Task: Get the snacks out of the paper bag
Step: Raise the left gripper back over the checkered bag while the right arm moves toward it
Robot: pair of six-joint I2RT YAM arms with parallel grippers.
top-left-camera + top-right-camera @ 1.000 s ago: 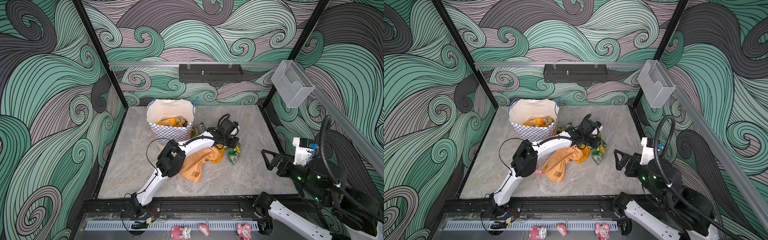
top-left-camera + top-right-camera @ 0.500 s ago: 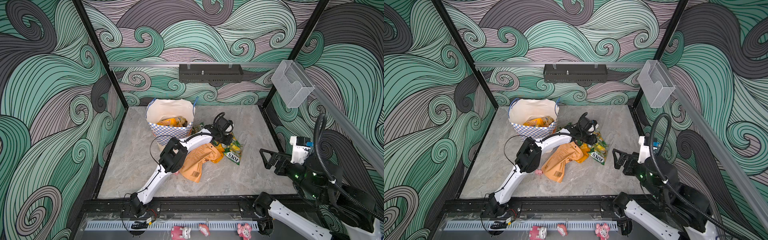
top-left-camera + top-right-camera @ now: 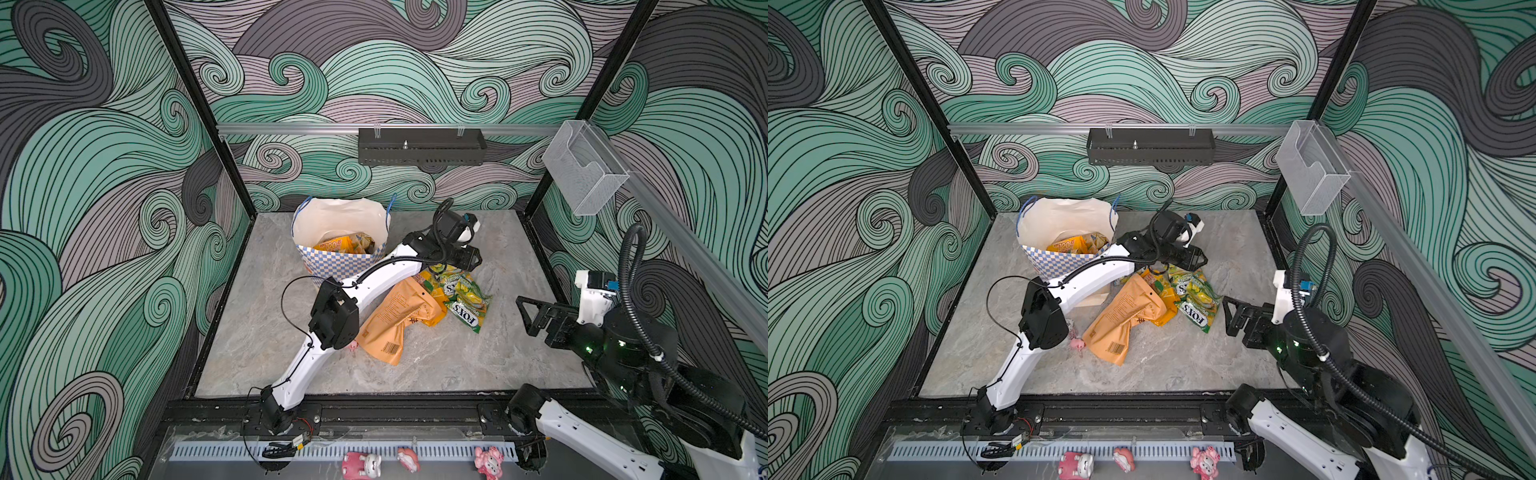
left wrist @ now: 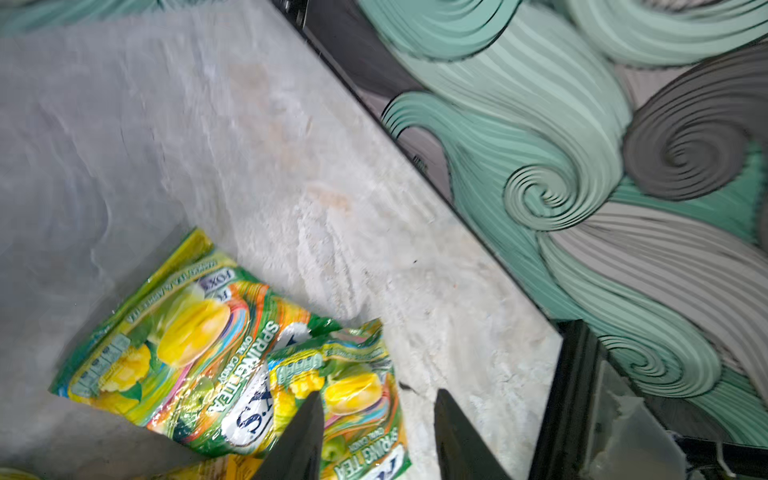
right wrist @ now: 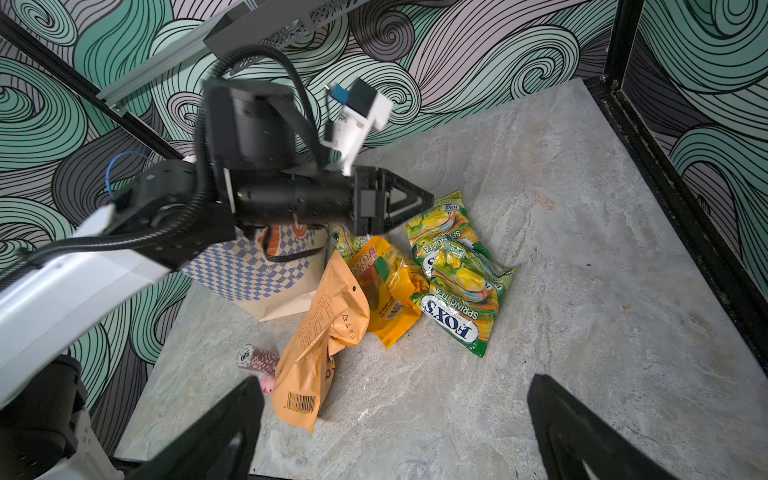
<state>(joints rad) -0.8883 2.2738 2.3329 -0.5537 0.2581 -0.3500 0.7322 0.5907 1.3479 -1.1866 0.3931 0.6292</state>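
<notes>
My left jaws stand partly open with nothing between them, hanging well above the two FOX'S candy bags (image 3: 467,299) that lie right of the bench's middle, beside an orange-yellow bag (image 5: 386,291) and the tan-orange barcoded pouch (image 3: 392,324). My right jaws are spread wide and empty near the right edge of the bench, well apart from everything. The paper bag (image 3: 338,218) stands upright near the back edge, left of middle, and I can see at least an orange-yellow bag (image 3: 336,245) and a gold foil bag (image 3: 363,243) low inside it, so I judge the job unfinished. My worry is the left arm (image 3: 374,282): its forearm runs close along the bag's checkered front, and swinging back to the mouth could shove or tip the light bag, since nothing steadies it. Reaching that deep, the jaws could also snag a blue handle or crumple the paper wall.
</notes>
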